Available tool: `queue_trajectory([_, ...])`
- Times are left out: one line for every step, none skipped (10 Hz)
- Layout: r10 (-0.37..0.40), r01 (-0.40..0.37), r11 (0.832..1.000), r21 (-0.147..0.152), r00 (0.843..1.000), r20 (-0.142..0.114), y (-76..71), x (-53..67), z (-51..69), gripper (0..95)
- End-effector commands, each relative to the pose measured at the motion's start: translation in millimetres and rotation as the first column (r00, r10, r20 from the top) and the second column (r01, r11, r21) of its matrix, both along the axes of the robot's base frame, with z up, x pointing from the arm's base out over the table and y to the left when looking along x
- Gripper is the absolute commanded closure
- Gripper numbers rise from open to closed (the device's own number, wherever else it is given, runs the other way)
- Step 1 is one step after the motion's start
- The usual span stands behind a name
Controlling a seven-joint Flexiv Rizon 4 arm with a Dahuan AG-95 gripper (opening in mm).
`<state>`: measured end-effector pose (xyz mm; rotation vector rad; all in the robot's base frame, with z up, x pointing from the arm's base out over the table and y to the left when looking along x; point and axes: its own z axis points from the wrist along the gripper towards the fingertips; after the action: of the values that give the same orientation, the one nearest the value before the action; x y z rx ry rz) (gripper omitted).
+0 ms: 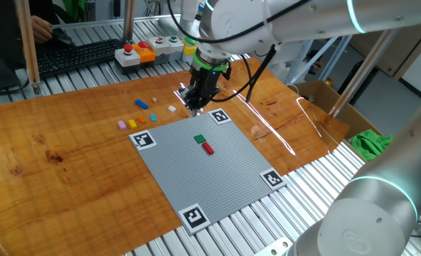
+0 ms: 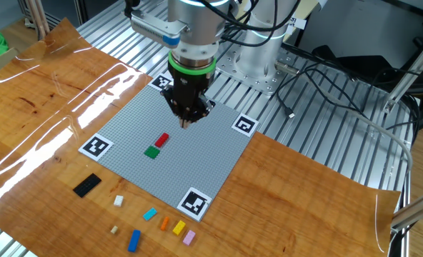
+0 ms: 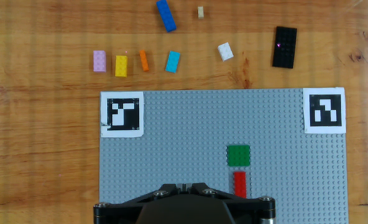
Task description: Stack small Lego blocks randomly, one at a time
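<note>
My gripper [image 1: 195, 108] [image 2: 186, 121] is shut with nothing visible between its fingers [image 3: 184, 186], and it hangs above the grey baseplate [image 1: 196, 178] [image 3: 171, 162]. On the plate a green brick [image 3: 238, 155] [image 1: 200, 139] [image 2: 152, 151] lies next to a red brick [image 3: 239, 183] [image 1: 208, 148] [image 2: 161, 140]. Loose on the wood beyond the plate are pink [image 3: 99, 60], yellow [image 3: 121, 65], orange [image 3: 143, 60], cyan [image 3: 173, 61], blue [image 3: 166, 15] and whitish [image 3: 225, 51] bricks, a tiny tan piece [image 3: 201, 12] and a black brick [image 3: 285, 46].
Black-and-white markers [image 3: 123, 113] [image 3: 324, 109] sit at the plate's corners. A box with round push-buttons [image 1: 136, 51] and a keyboard [image 1: 75, 53] stand at the back. A green cloth [image 1: 370, 141] lies in a carton beside the table. Cables [image 2: 326, 86] run over the metal rails.
</note>
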<state>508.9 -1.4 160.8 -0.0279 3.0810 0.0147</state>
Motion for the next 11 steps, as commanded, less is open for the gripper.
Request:
queue_trajectory([0.011,-0.011,1.000,-0.002,1.000,-0.002,-0.8,5.3,-2.0,95.0])
queue_trajectory([0.016,-0.016,1.000,-0.002,1.000,-0.003,-1.4,10.2,-3.6,95.0])
queue_trajectory([0.027,-0.027,1.000,-0.003,1.000,-0.007,-2.4,17.5,-4.9,95.0])
queue_trajectory([0.040,-0.040,0.999,-0.001,0.999,-0.012,-4.6,26.3,-8.1,95.0])
queue_trajectory([0.046,-0.046,0.999,0.000,0.999,-0.011,-5.8,31.2,-10.7,95.0])
queue_trajectory([0.054,-0.054,0.999,0.001,0.999,-0.008,-7.3,38.9,-14.3,95.0])
queue_trajectory([0.063,-0.063,0.998,0.003,0.998,-0.008,-8.9,46.3,-16.3,95.0])
queue_trajectory([0.071,-0.071,0.997,0.006,0.997,-0.007,-10.6,54.6,-18.4,95.0])
queue_trajectory([0.074,-0.074,0.997,0.009,0.997,-0.007,-12.0,60.5,-20.6,95.0])
queue_trajectory([0.081,-0.081,0.997,0.014,0.997,-0.005,-13.9,69.0,-24.5,95.0])
queue_trajectory([0.086,-0.086,0.996,0.016,0.996,-0.006,-15.7,75.7,-27.3,95.0])
